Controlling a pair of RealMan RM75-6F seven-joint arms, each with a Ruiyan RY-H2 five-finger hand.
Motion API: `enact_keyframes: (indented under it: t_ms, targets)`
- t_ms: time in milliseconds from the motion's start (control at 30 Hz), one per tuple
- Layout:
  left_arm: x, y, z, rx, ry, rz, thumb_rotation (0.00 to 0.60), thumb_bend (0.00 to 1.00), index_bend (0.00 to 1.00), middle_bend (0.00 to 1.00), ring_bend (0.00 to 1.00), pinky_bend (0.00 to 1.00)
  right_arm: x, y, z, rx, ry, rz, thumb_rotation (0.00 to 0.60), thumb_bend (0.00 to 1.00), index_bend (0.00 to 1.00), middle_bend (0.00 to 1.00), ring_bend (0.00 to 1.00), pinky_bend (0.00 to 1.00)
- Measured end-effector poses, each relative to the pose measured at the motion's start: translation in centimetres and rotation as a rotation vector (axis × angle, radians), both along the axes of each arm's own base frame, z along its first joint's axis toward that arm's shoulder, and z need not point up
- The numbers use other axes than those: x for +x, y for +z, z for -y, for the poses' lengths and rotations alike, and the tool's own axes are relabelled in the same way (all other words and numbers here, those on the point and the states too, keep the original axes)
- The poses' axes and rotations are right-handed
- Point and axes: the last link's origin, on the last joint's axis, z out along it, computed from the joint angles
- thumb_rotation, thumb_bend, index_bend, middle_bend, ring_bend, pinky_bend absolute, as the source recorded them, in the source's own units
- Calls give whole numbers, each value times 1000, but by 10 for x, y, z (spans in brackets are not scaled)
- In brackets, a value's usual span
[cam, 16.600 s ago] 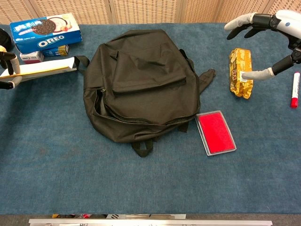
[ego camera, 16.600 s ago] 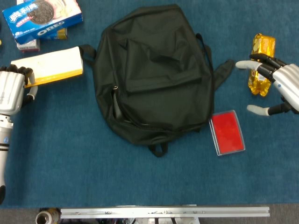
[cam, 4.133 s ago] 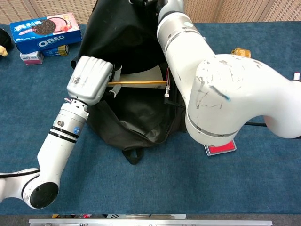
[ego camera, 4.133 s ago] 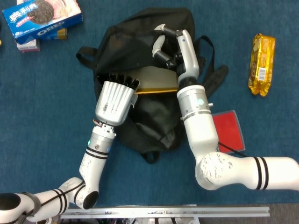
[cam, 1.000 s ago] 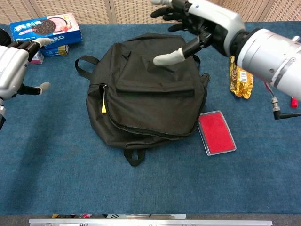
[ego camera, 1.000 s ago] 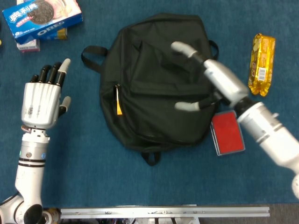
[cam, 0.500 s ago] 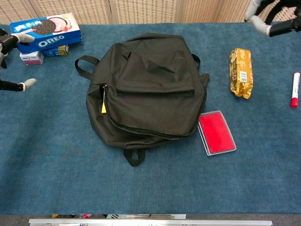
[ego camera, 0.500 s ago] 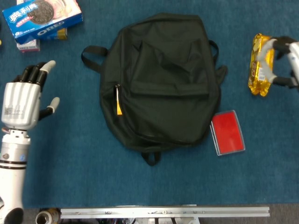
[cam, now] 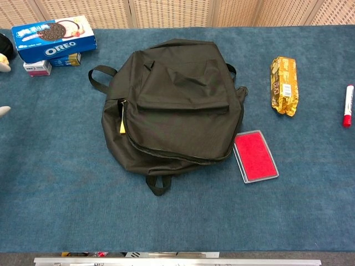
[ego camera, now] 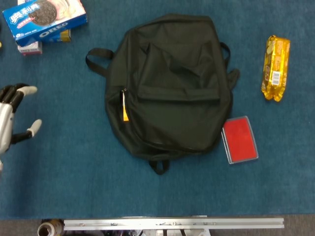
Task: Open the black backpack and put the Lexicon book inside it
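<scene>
The black backpack (ego camera: 167, 88) lies flat in the middle of the blue table cover (ego camera: 74, 182), front pocket up, its side zipper parted just enough to show a sliver of yellow (ego camera: 125, 109). That sliver is all that shows at the opening; the Lexicon book itself cannot be made out, and whether the yellow belongs to it cannot be told.

The left hand (ego camera: 11, 120) sits at the far left edge of the head view, cut off by the frame. Its fingers are spread apart with the thumb out to the side, and it holds nothing. In the chest view only two pale fingertips (cam: 4, 111) poke in at the left border. The right hand appears in neither view.

An Oreo box (ego camera: 45, 17) rests on a smaller pink and white box (ego camera: 30, 47) at the top left, partly hiding it. A red flat case (ego camera: 239, 139) lies just beside the backpack's lower right edge. A gold snack packet (ego camera: 275, 67) lies well to the right, and a red marker (cam: 348, 105) shows only in the chest view, near the right border.
</scene>
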Motion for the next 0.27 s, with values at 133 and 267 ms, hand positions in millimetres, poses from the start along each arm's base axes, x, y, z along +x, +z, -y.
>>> enact_keyframes:
  t_ms: [133,267]
  targets:
    - [-7,6,13,19,17,7,600,212,279,283,239,460,-19,0,-16,-1,-40,-19,600,349,625,528,403,494]
    - [-15,11,22,40,51,3,600,213,279,284,240,460,-26,-2,-21,0,-68,-10,600,349,625,530,402,494]
